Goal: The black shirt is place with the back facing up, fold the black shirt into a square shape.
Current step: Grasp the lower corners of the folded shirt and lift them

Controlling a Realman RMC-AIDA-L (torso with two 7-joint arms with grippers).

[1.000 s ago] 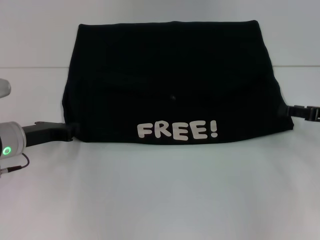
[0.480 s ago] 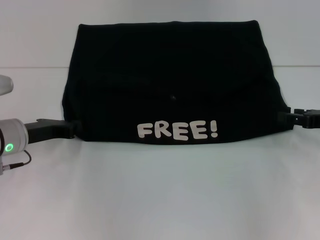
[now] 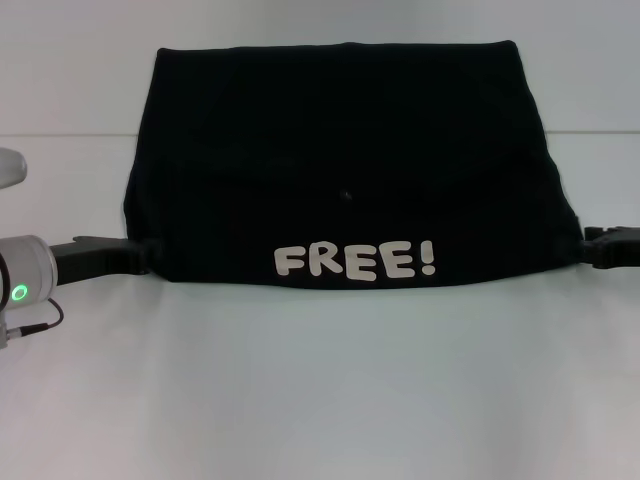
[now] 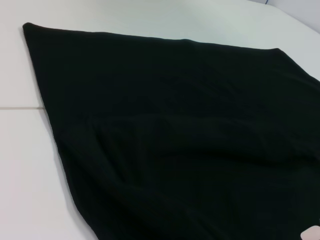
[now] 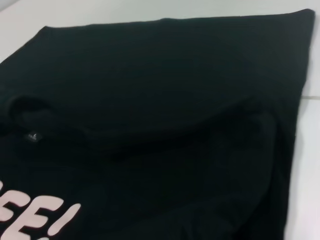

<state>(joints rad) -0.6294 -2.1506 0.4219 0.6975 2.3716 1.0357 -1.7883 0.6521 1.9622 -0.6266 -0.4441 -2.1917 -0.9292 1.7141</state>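
— Black fabric fills about a third of the head view. Where does it lie?

— That is the black shirt (image 3: 345,160), spread flat on the white table (image 3: 320,390), folded into a wide block that is broader along the near edge than the far one. A white "FREE!" print (image 3: 355,261) sits along its near edge, a little right of centre.

— And the grippers, relative to it?

— One at each near corner. The left gripper (image 3: 140,256) reaches in low from the left, and its black tip meets the shirt's near left corner. The right gripper (image 3: 592,247) comes in from the right edge of the view and meets the near right corner, roughly level with the print.

— Are they clamped on the cloth?

— The right one is not, being still open; the left I cannot tell. Black fingers against black cloth hide the tips on both sides, so whether the left gripper pinches the fabric or merely touches it does not show.

— Do the wrist cameras help?

— Not with the fingers; neither shows its own. The left wrist view has the shirt (image 4: 175,140) running across nearly the whole picture, with soft creases and a strip of table beside its edge. The right wrist view shows the shirt (image 5: 160,100) with a raised fold across its middle, and part of the lettering (image 5: 40,217) in a corner.

— Anything else on the left arm?

— A green light (image 3: 19,293) glows on its silver wrist.
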